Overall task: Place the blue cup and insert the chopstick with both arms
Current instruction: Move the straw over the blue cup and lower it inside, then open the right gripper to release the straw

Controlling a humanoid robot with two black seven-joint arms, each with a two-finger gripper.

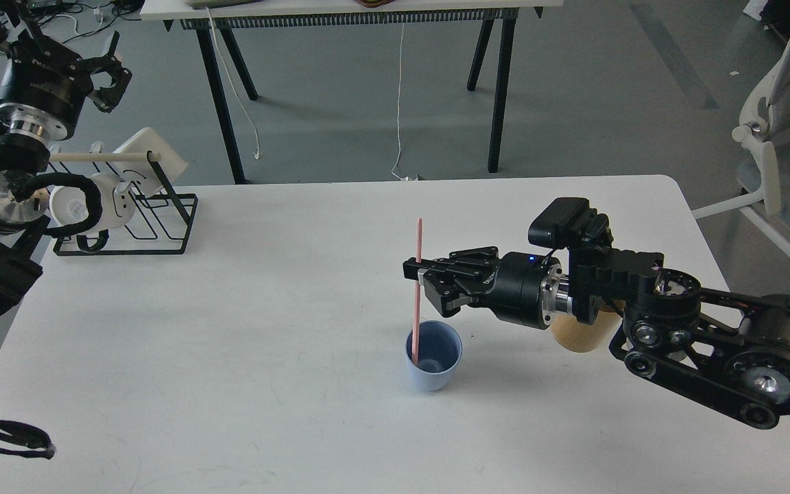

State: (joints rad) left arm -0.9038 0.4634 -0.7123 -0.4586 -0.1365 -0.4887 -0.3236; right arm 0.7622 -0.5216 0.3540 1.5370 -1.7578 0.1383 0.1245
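Note:
The blue cup [434,357] stands upright on the white table [265,343], a little right of centre. My right gripper [417,273] is shut on the pale pink chopstick [417,291] and holds it nearly upright. The chopstick's lower end is inside the cup's mouth at its left side. My left gripper [103,68] is raised at the far left, above the black wire rack, with its fingers spread and nothing in them.
A black wire rack [127,219] with a wooden rod and white mugs stands at the table's back left. A tan wooden cylinder holder [573,336] stands right of the cup, mostly hidden behind my right arm. A chair [779,158] stands off the table's right.

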